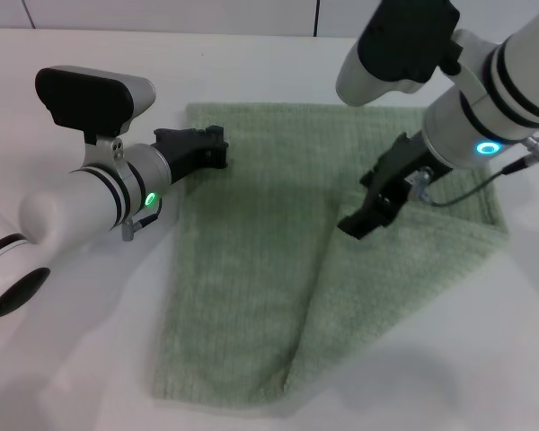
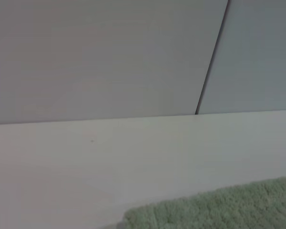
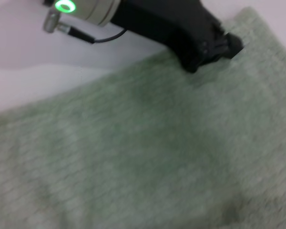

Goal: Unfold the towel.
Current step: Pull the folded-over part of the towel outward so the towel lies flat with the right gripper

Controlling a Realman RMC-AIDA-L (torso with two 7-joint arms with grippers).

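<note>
Towel lies flat on the counter, its right part folded over diagonally; the near edge is fully visible in head view. Left hand sits at the towel's far-left corner, tips narrow, grip on cloth hard to make out. Right hand hangs just above the fold, can't tell its opening.

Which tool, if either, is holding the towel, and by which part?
It cannot be told. The left tool sits at the towel's far left corner; the right tool is above the folded flap.
</note>
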